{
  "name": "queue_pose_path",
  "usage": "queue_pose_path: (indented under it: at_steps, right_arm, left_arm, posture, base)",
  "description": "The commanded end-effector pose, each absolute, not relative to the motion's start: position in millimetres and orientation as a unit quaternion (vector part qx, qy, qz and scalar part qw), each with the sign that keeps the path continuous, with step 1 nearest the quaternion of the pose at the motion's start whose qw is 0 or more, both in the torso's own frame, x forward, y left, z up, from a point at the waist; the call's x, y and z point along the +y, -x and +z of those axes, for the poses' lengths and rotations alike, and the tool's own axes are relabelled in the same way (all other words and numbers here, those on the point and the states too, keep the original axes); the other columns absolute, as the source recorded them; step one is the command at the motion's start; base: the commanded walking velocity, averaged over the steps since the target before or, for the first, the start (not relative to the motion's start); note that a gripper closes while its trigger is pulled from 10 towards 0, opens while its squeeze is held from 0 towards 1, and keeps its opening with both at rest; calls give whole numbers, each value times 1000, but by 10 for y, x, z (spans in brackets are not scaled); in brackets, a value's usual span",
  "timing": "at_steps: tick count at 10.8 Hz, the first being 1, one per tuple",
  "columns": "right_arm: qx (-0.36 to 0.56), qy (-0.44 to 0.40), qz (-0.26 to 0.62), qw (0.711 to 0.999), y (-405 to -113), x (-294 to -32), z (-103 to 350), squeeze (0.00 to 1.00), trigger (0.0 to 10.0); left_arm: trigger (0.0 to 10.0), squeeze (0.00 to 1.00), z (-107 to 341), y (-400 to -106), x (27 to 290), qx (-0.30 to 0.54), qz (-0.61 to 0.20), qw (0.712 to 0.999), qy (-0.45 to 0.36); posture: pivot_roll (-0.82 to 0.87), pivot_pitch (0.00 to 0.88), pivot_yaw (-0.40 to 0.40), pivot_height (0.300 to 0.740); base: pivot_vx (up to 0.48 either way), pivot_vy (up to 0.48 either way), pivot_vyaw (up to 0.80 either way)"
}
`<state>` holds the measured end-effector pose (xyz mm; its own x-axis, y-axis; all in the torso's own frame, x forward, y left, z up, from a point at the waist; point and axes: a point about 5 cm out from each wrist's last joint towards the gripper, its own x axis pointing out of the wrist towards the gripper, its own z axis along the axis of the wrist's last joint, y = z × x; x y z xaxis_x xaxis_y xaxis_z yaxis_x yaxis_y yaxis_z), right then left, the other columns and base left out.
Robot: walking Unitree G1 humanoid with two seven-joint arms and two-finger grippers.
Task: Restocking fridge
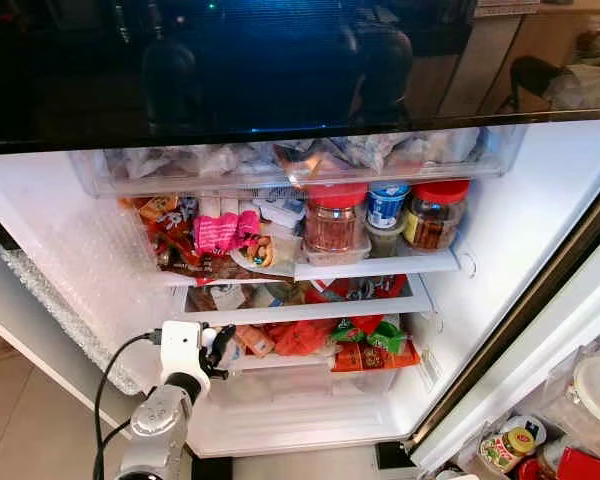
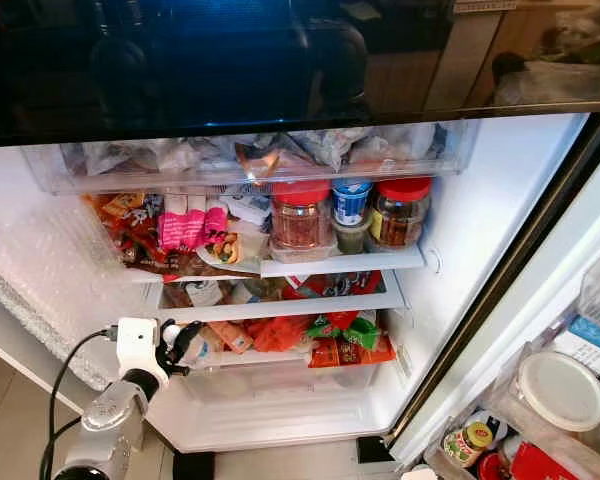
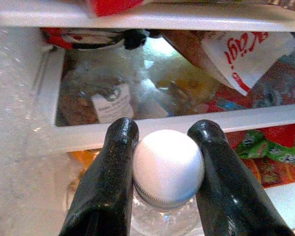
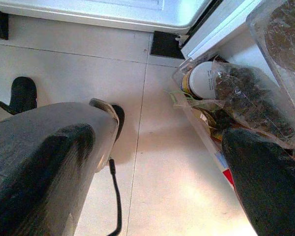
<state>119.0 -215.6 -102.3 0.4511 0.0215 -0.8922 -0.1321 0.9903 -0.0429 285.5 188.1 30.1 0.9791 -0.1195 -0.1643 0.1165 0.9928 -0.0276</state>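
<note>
The left tool (image 3: 160,196) is pinching a clear bottle (image 3: 162,216) just under its white cap (image 3: 168,166), one black finger (image 3: 105,187) on each side of the neck. The bottle is at the left end of the fridge's lowest shelf (image 1: 280,362), just in front of its white rail, beside an orange packet (image 1: 255,342).

The grip sits high on a narrow neck, so I judge the bottle could swing or slip round between the fingers if the arm pushes forward fast. The shelf is already crowded: a shove could press the bottle into the orange packet and the red bag (image 1: 302,338) next to it, or leave the bottle perched on the rail, from where it might tip out onto the floor. The shelf above (image 1: 310,310) hangs low over the cap, so lifting could knock it.

The right tool (image 4: 157,177) hangs idle over the tiled floor (image 4: 152,147), fingers spread wide with nothing between them.

Counted on the upper shelf, above the bottle: two red-lidded jars (image 1: 335,218), one blue-lidded tub (image 1: 387,205), one pink packet (image 1: 220,232). One bottle is held. Shelves in view below the clear drawer (image 1: 300,160): three.
</note>
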Motion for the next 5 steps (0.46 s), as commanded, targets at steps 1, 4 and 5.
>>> queue_pose_path:
  at_steps: [1, 4, 5]
  right_arm:
    - [524, 48, 43, 849, -1166, -2154, -1030, 0, 10000]
    - [521, 47, 41, 851, -1176, -2161, -1025, 0, 10000]
    - [521, 47, 41, 851, -1172, -2158, -1026, 0, 10000]
  left_arm:
    - [10000, 0, 312, -2873, 1884, 82, -63, 995, -11]
    - [10000, 0, 362, -2916, 1869, 71, -64, 995, -13]
    - [10000, 0, 361, -2918, 1864, 70, -63, 995, -14]
  posture:
    - [26, 26, -7, 680]
    - [22, 12, -2, 680]
    - [21, 7, -1, 680]
  base:
    - [0, 0, 0]
    - [0, 0, 0]
    - [0, 0, 0]
